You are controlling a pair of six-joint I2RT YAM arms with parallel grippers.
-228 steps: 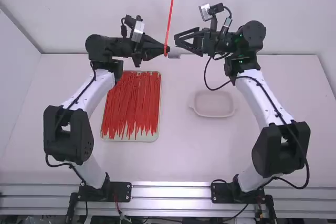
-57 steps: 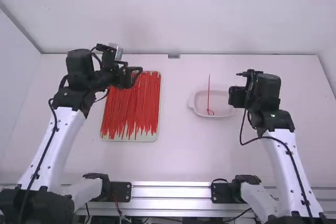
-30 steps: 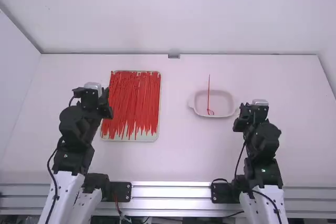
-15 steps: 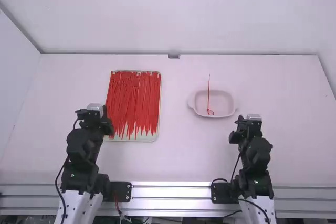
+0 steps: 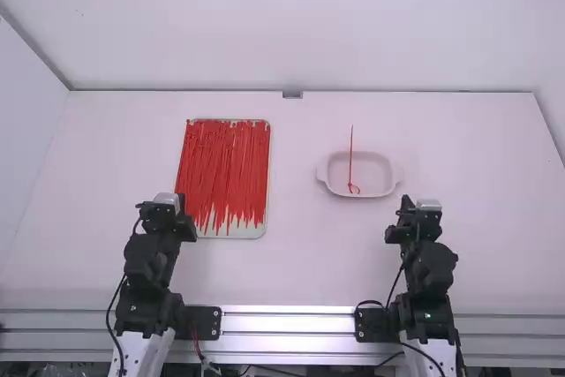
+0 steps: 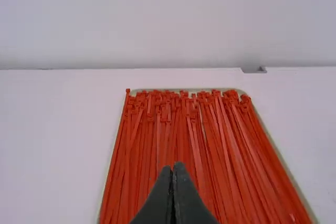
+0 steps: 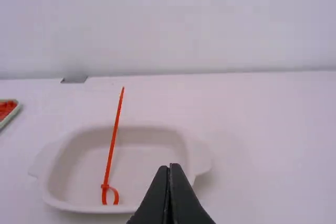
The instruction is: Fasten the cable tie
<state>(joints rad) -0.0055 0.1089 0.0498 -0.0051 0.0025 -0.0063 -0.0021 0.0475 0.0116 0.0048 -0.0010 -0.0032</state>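
Two black grippers low by the near edge of the white table (image 5: 459, 130), each arm folded up over its own base. Left gripper (image 6: 172, 169): fingers pressed flat together, clenched on nothing, pointing up the table along the beige tray (image 5: 221, 235). Just beside that tray's near left corner in the high view, apart from it. Heaped on the tray, a dense layer of loose red cable ties (image 6: 194, 135), laid lengthwise, heads mostly at the far end. Right gripper (image 7: 169, 168): likewise closed tight and empty, facing the white two-handled dish (image 7: 195, 153) from its near side, near but not touching. Inside the dish, one red cable tie (image 7: 112, 145), fastened: small closed loop resting on the dish floor by the near wall, long straight tail leaning over the far rim and out past it. Dish well apart from the tray, to its right in the high view, roughly level with the tray's middle.
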